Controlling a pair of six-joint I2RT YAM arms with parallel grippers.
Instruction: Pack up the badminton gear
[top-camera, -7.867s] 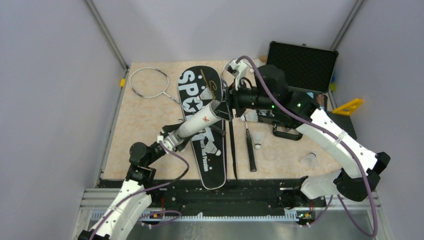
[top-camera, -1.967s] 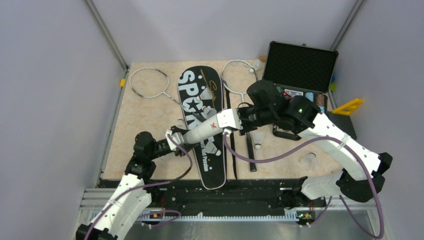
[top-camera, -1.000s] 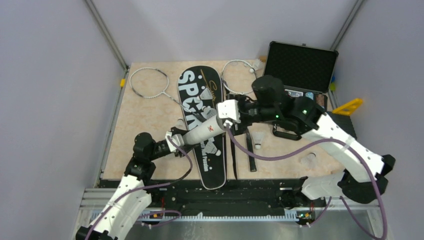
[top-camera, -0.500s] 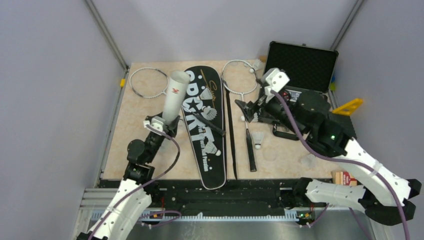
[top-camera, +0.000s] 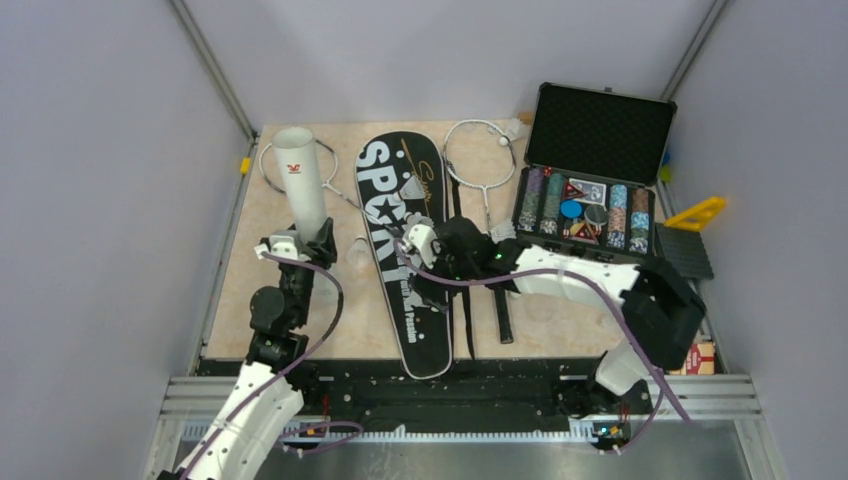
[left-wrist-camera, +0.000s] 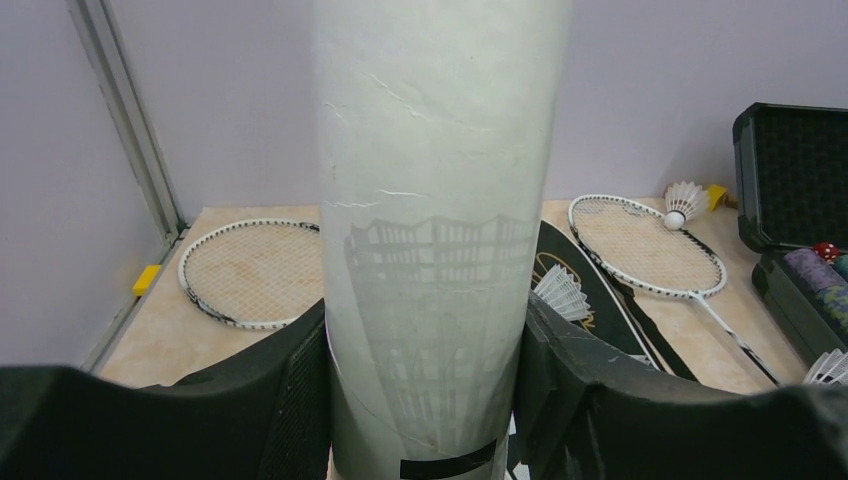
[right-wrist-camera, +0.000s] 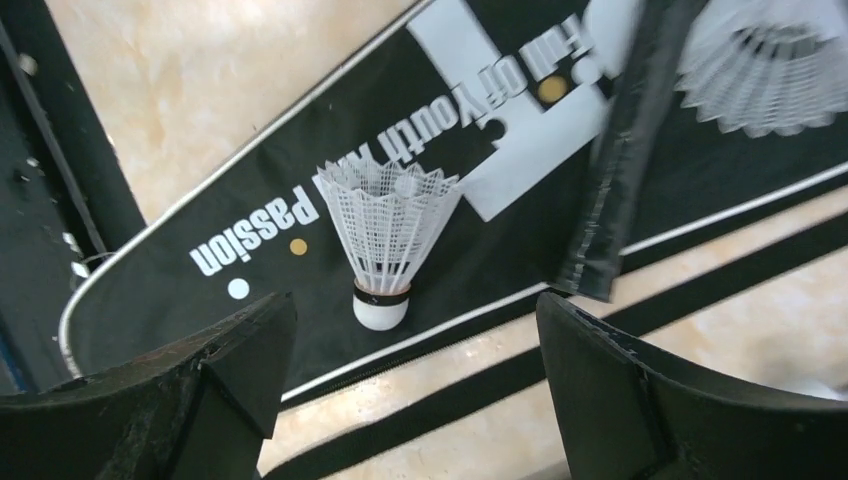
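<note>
The white tube (top-camera: 300, 185) is held nearly upright at the left of the surface (top-camera: 245, 225); it is plain white with a small red mark below its open rim, and the left gripper (top-camera: 298, 243) is clamped on its lower end; the right gripper (right-wrist-camera: 415, 312) hangs with jaws wide apart over a white shuttlecock (right-wrist-camera: 385, 235) (lattice skirt, dark band, round cork), which lies on the black bag (top-camera: 392, 185) lettered "SPORT".

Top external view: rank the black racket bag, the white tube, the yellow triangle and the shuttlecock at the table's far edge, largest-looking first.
1. Black racket bag
2. White tube, held up nearer the camera, so it looks bigger than it is
3. Yellow triangle
4. Shuttlecock
</note>
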